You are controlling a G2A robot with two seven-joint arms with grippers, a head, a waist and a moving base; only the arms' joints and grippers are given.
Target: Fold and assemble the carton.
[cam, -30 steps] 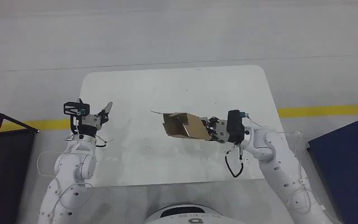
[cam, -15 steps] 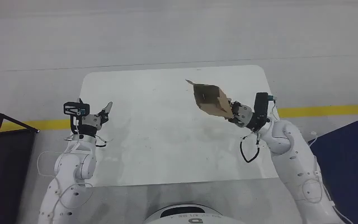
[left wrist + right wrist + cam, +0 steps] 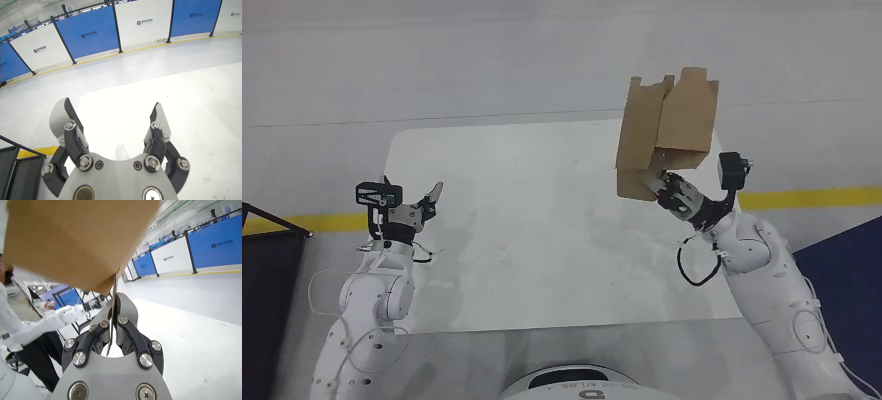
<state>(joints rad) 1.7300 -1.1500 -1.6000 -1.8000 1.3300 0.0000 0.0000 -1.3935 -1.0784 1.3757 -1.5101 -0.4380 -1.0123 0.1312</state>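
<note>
A brown cardboard carton [image 3: 667, 132], partly unfolded with flaps sticking up, hangs in the air above the table's far right corner. My right gripper [image 3: 660, 188] is shut on one of its lower flaps. In the right wrist view the carton [image 3: 75, 241] looms overhead and the thin flap edge is clamped in the right gripper [image 3: 114, 303]. My left gripper [image 3: 430, 196] stands open over the table's left edge, far from the carton. In the left wrist view the left gripper [image 3: 111, 111] holds nothing, with bare table beneath it.
The white table [image 3: 542, 240] has rounded corners. A yellow floor line [image 3: 812, 198] runs past both sides. A dark frame [image 3: 267, 260] stands off the left edge and a dark blue panel [image 3: 852, 270] off the right. Blue and white fence panels [image 3: 90, 36] ring the room.
My right arm has swung the carton up from the table's middle right to high above the far right corner, turning it upright. The left arm has not moved.
</note>
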